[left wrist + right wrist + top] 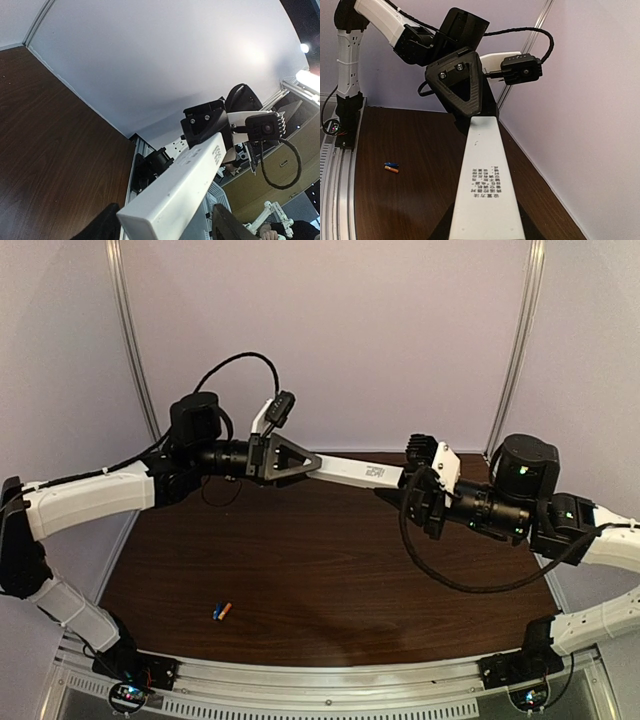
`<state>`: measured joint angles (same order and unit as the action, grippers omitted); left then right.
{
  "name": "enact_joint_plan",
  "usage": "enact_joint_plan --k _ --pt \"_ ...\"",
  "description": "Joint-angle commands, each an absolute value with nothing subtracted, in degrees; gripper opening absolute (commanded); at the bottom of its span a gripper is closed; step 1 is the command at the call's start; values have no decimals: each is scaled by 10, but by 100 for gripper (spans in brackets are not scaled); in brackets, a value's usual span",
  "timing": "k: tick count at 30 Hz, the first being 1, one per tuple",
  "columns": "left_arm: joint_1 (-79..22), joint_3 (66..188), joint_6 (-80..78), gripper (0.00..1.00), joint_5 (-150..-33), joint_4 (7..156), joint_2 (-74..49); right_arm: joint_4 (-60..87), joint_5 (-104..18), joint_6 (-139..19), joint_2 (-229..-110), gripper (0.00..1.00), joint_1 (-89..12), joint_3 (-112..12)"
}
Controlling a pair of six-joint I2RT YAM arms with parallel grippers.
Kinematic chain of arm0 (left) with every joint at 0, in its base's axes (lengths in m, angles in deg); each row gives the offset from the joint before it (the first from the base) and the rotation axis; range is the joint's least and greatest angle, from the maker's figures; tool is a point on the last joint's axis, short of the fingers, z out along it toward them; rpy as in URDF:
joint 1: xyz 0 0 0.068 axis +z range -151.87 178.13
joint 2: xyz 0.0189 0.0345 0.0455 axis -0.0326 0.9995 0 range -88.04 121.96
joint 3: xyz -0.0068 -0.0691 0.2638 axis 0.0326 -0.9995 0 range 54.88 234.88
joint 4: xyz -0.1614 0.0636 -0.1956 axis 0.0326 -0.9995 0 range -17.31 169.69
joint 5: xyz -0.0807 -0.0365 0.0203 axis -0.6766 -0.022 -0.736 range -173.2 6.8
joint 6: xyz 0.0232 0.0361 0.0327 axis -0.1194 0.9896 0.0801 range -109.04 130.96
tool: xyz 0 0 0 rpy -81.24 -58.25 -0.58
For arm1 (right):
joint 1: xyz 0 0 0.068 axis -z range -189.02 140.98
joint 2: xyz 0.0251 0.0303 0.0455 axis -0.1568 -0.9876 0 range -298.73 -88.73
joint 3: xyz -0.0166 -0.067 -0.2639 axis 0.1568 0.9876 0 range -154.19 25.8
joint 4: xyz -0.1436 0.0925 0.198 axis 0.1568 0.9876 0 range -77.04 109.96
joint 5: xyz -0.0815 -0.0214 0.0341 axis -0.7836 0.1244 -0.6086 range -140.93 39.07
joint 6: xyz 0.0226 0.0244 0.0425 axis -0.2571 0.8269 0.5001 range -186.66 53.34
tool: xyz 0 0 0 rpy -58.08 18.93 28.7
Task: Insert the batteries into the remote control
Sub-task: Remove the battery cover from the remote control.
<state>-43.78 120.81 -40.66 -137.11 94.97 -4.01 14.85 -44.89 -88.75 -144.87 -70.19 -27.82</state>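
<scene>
Remote control look: the remote control (355, 472) is a slim white rectangular bar with a block of small dark print on one face, near its right-hand end.
Remote control place: in the air above the dark wood tabletop (330, 570), just above the centre of the top view, spanning the two arms.
Long axis: nearly level, running left to right in the top view and dipping slightly toward the right.
Left gripper (300, 462): its fingers (227, 225) straddle the remote's left end, set fairly wide, with a gap showing on one side.
Right gripper (412, 490): fingers narrow, clamped on the remote's right end.
Batteries (222, 611): one blue, one orange, lying side by side on the tabletop at lower left, well apart from the remote.
</scene>
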Motion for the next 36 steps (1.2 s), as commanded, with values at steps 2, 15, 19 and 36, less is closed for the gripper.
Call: enact_joint_plan --k 2,15,19,36 --pt "-449 1228 -396 57 -1381 959 -25 132 -446 -880 -1459 0 -706 -286" --pt "-438 1183 -476 38 -1409 1069 -22 135 -453 -885 -1432 0 -706 -274" --pt "-431 1174 -483 38 -1414 1079 -27 136 -456 -885 -1417 0 -707 -267" --pt "-421 1132 -590 46 -1432 1247 -24 135 -461 -893 -1403 0 -707 -257"
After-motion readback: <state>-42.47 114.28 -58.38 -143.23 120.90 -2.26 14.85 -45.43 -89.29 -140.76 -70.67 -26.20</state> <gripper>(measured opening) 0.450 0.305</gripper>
